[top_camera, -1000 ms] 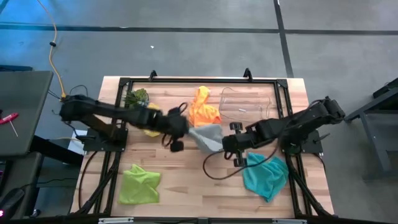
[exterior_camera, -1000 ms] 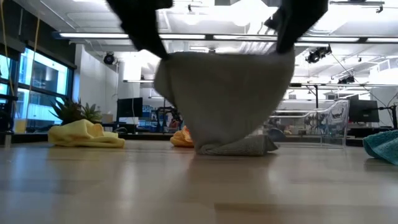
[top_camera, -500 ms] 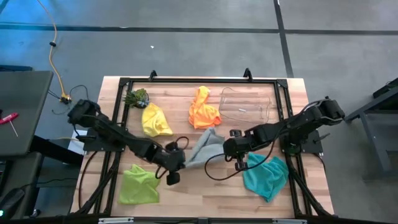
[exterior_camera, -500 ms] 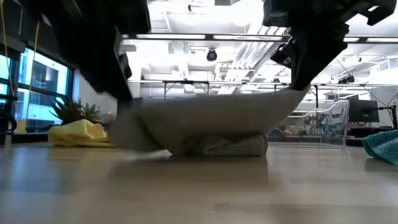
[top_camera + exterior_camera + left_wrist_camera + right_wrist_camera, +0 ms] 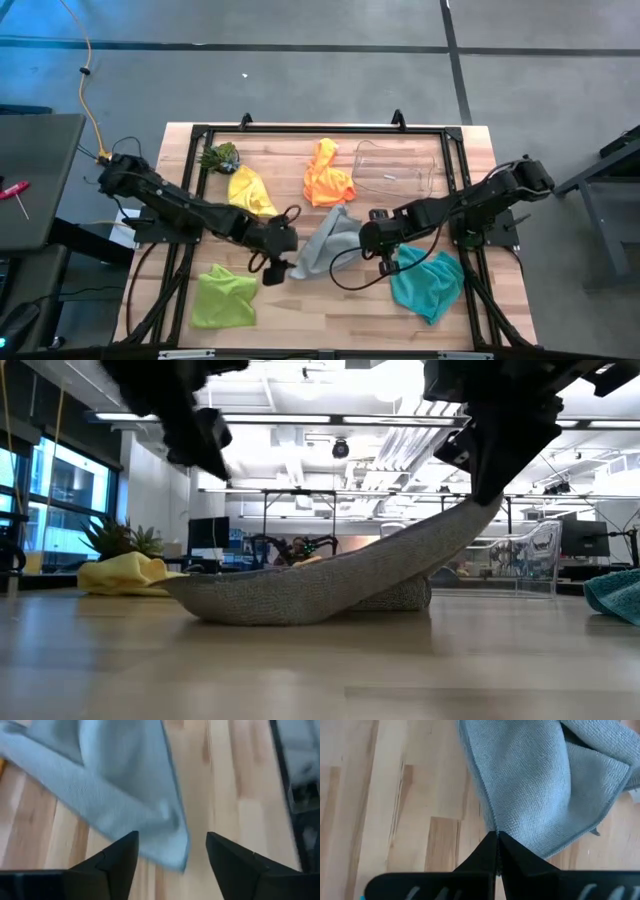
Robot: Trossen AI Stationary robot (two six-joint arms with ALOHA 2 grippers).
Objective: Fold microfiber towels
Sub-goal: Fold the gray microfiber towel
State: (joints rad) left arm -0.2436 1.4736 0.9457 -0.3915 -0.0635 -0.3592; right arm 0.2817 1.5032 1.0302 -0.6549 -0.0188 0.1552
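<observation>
Gripping the grey towel (image 5: pixel 328 240) at its 3 o'clock edge, the right gripper (image 5: pixel 497 851) seems lifted; the left gripper (image 5: pixel 170 855) hangs released.

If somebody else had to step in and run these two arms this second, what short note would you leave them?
Left gripper: open, well above the table by the grey towel's free corner.
Right gripper: shut on the grey towel's edge, lifting that side.
Yellow towel and orange towel lie crumpled at the back, lime green towel and teal towel at the front.
Done: no towel folded. Left: all five.
</observation>
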